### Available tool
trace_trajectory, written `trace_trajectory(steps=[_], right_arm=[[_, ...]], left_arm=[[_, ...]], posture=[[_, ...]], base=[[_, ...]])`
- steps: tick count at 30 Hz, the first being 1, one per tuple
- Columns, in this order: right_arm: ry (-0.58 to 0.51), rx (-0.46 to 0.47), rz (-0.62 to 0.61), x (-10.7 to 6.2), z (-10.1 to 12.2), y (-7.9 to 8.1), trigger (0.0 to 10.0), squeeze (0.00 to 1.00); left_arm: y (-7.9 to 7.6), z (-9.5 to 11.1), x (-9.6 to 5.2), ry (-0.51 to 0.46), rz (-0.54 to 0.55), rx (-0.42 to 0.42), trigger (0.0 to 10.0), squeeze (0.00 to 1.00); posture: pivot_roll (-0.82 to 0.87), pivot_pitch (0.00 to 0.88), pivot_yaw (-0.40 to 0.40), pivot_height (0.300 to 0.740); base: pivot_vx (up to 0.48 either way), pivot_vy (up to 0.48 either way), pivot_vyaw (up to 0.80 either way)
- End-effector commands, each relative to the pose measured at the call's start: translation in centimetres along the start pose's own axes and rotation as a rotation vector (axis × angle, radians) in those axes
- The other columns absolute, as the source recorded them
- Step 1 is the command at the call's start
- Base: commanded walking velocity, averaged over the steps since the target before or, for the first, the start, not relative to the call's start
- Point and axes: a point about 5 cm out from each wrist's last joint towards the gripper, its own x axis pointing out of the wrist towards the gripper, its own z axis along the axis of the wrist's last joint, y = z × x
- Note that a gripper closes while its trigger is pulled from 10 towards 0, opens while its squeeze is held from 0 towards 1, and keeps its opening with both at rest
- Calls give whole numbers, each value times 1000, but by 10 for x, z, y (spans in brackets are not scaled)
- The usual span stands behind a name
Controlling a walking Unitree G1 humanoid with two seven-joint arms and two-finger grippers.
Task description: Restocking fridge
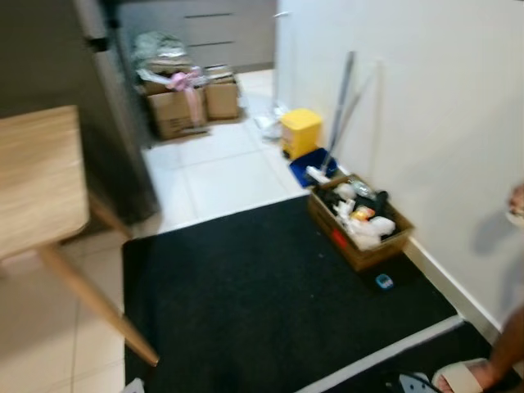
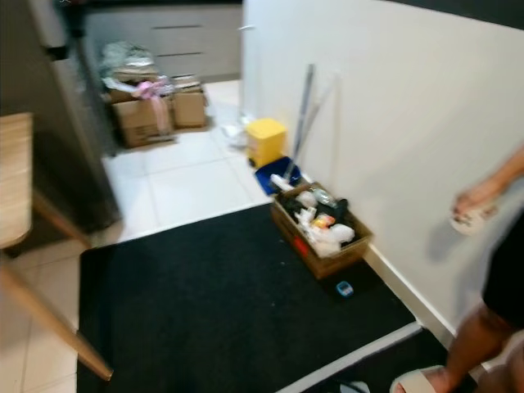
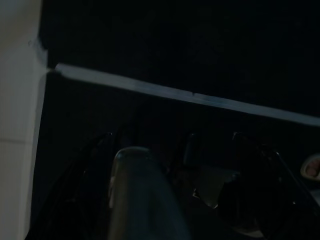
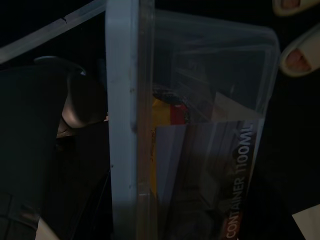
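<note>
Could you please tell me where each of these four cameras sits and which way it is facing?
Left eye: on the head, looking forward and down at the black mat, open cardboard box and wooden table.
Right eye: beside it, same scene; a person's hand by the wall.
Left wrist: along the dark left gripper, over the mat.
Right wrist: close on a clear plastic container.
Shared: the mat.

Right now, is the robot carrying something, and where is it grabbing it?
Close against the right gripper's wrist camera is a clear plastic container with a label, so it is probably carried there. The fingers are too dark to make out, so the exact place of the hold cannot be told.
</note>
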Motion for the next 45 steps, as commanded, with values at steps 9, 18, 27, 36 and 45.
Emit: trace_trajectory(steps=[9,18,27,36,45], right_arm=[[4,-24,-5,0,0,-2,10000,0],[1,-30,-3,0,1,-2,10000,0],[-7,-18,-6,0,2,-2,10000,0],[-14,-22,0,0,3,-2,10000,0],[-17,-20,4,0,4,-1,10000,0]], left_arm=[[1,-6,-1,12,19,7,10000,0],[1,-4,-1,6,21,12,10000,0],[1,-2,0,-1,23,22,10000,0],[0,-4,0,14,13,34,10000,0],[0,-5,-1,20,5,40,10000,0]], posture=[[-55,0,21,740],[-57,0,22,740],[-58,0,21,740],[-59,0,21,740],[-59,0,21,740]], base=[[0,0,-756],[0,0,-756],[0,0,-667],[0,0,0],[55,0,0]])
